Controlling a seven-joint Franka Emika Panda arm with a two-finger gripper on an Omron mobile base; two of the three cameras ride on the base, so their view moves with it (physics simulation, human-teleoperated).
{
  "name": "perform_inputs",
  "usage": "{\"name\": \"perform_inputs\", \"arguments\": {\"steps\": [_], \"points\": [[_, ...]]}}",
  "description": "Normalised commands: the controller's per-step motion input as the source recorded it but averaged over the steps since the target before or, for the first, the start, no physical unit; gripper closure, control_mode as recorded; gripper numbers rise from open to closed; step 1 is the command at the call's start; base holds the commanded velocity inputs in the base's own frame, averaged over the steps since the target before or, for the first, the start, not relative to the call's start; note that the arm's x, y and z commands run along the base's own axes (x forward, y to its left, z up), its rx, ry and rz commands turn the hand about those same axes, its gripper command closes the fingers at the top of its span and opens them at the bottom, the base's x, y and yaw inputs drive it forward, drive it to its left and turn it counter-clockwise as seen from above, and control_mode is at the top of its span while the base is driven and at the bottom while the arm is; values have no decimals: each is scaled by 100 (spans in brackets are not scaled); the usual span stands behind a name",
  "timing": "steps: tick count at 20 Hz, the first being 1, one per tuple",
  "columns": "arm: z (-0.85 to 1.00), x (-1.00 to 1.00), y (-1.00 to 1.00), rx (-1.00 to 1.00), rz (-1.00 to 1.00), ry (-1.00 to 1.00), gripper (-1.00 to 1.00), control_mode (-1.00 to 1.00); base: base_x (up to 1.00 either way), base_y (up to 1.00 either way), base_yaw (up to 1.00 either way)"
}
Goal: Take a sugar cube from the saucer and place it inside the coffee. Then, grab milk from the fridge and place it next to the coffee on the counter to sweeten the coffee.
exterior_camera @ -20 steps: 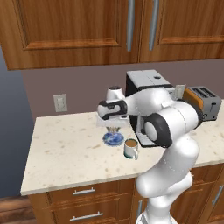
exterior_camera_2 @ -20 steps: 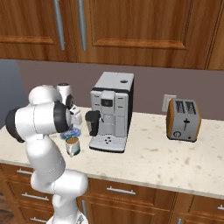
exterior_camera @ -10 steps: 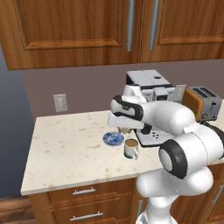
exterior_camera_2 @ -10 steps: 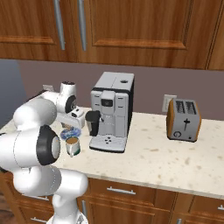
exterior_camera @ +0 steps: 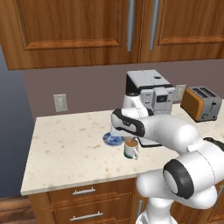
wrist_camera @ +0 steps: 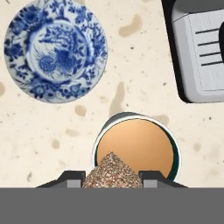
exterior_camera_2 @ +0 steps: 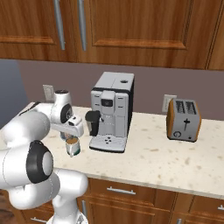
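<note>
The pincer (wrist_camera: 112, 177) grips the sugar cube (wrist_camera: 112, 171) at bottom centre, over the coffee (wrist_camera: 133, 145); the saucer (wrist_camera: 54, 50) sits upper left.

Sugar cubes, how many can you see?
1. The sugar cube is pinched in the gripper over the coffee. The saucer holds none.

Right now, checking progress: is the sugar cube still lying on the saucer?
No, the saucer is bare; the hand holds the sugar cube above the coffee.

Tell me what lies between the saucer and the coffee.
Bare speckled counter, seen in the hand view; the saucer and the coffee stand apart.
</note>
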Motion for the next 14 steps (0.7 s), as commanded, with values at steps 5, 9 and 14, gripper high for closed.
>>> {"name": "perform_inputs", "arguments": {"steps": [5, 9, 14], "points": [[-5, 6, -1, -12, 0, 0, 100, -100, 0, 0, 0], [0, 10, -3, -8, 0, 0, 100, -100, 0, 0, 0], [0, 7, -9, -6, 0, 0, 100, -100, 0, 0, 0]]}}
